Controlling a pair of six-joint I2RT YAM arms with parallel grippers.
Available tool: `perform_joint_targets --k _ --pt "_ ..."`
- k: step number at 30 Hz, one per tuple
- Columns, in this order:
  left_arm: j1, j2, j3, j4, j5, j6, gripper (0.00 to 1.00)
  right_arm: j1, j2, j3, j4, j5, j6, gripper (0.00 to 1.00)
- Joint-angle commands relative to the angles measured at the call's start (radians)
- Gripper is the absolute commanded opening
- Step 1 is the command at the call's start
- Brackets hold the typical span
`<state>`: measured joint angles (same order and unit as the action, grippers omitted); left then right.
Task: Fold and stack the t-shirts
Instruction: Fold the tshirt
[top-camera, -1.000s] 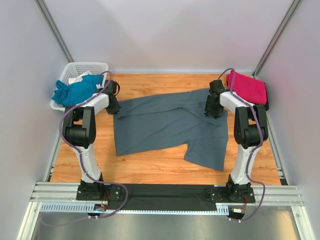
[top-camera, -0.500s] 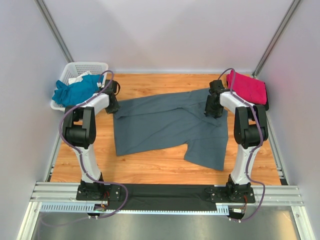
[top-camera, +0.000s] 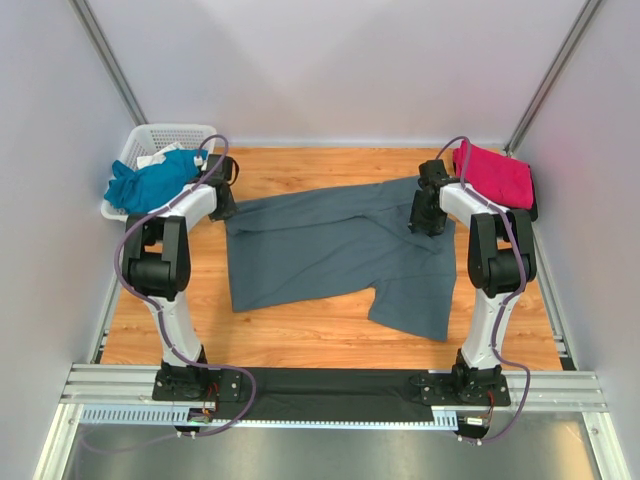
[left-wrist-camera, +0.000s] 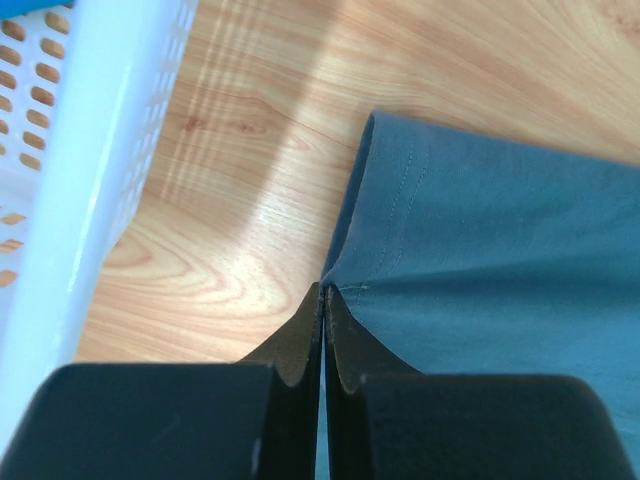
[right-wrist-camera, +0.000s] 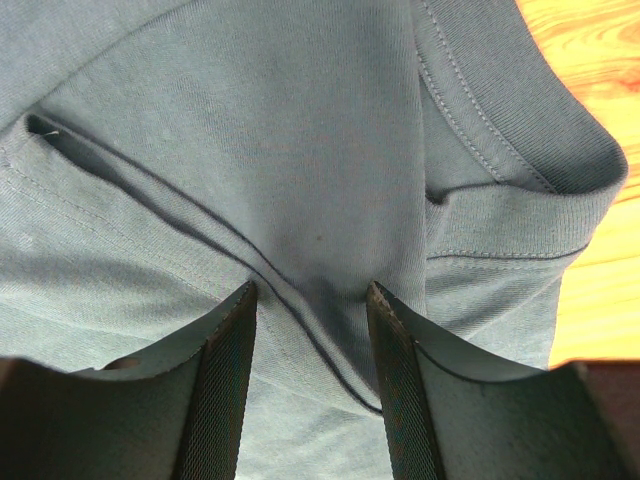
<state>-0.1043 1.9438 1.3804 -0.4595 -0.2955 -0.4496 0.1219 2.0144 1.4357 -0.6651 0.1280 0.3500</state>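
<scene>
The large slate-grey t-shirt (top-camera: 330, 250) lies spread across the wooden table, a sleeve hanging toward the front right. My left gripper (top-camera: 223, 205) is shut on its left edge; in the left wrist view the fingertips (left-wrist-camera: 323, 292) pinch the hem of the cloth (left-wrist-camera: 480, 270). My right gripper (top-camera: 428, 222) is partly shut, pressed down on the shirt's right end. Its fingers (right-wrist-camera: 310, 290) straddle a fold of grey cloth (right-wrist-camera: 250, 120) beside the ribbed collar (right-wrist-camera: 500, 120). A magenta-pink t-shirt (top-camera: 495, 172) lies folded at the back right. A teal-blue t-shirt (top-camera: 150, 180) hangs out of the basket.
The white lattice basket (top-camera: 165, 132) stands at the back left, its wall (left-wrist-camera: 70, 170) close to the left gripper. White walls enclose the table (top-camera: 320, 330) on three sides. A metal rail runs along the near edge.
The left gripper has drawn back and to the left toward the basket, pulling the grey shirt's left edge with it. The right arm has stayed put.
</scene>
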Motion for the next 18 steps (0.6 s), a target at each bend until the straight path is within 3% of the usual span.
perform_joint_targets --k 1,8,10,15,18 --pt "0.003 -0.057 0.017 0.007 -0.033 0.035 0.0 -0.007 0.032 0.002 -0.034 0.025 -0.019 0.49" --pt "0.002 -0.042 0.006 -0.019 -0.022 0.015 0.0 -0.008 0.024 -0.003 -0.039 0.033 -0.023 0.49" --pt "0.002 -0.043 0.005 -0.027 -0.022 0.014 0.09 -0.008 0.018 -0.004 -0.039 0.03 -0.023 0.49" --pt "-0.008 -0.069 0.005 -0.05 -0.007 0.014 0.43 -0.007 -0.002 -0.004 -0.037 0.004 -0.026 0.49" --pt "-0.02 -0.104 0.008 -0.071 0.025 0.006 0.53 -0.008 -0.02 -0.003 -0.037 -0.021 -0.032 0.5"
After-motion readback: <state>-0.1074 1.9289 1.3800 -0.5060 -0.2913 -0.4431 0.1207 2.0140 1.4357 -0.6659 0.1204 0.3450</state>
